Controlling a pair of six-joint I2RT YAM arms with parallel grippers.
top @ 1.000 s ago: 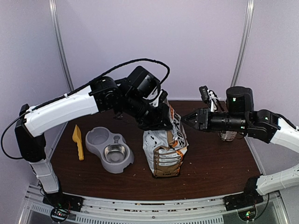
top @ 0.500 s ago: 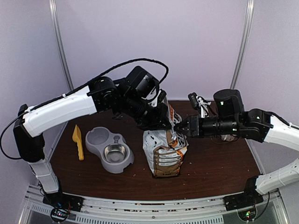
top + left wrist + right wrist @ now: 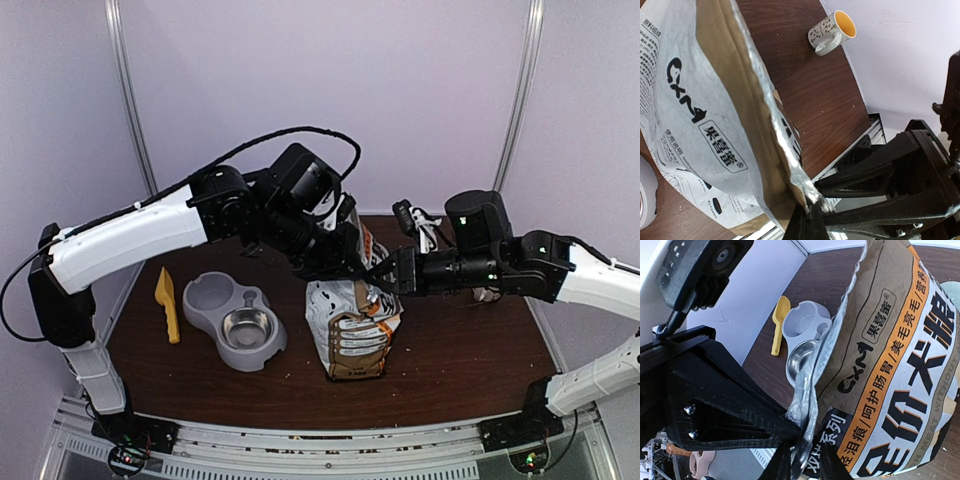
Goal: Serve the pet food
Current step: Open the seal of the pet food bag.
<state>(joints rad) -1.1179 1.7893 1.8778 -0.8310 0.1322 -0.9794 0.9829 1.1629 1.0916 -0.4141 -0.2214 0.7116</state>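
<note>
1. The dark-brown wooden counter (image 3: 450, 360) carries everything, and a few specks lie near its front edge.
2. The silver-white printed bag with orange-brown trim (image 3: 352, 325) stands upright mid-counter. No pet food shows in any view, so the kibble is presumably inside it.
3. The grey plastic double bowl with a steel insert (image 3: 237, 300) sits just left of the bag and looks bare.
4. The left fingers (image 3: 800, 225) are closed tight on the bag's foil rim at its upper corner.
5. The right fingers (image 3: 776, 467) stand narrowly apart, straddling the same rim right beside the left ones. The close wrist view makes it hard to say whether they press the foil yet.
6. The step in hand looks like opening the bag. The right fingers should bite only the wall facing them, opposite the left grip. Both should then draw apart level and evenly, so the base stays planted and the bag does not tip toward the bowl.
7. The yellow plastic scoop (image 3: 168, 303) lies left of the bowl, untouched.
8. The speckled cream mug with an orange inside (image 3: 832, 32) stands well apart.
</note>
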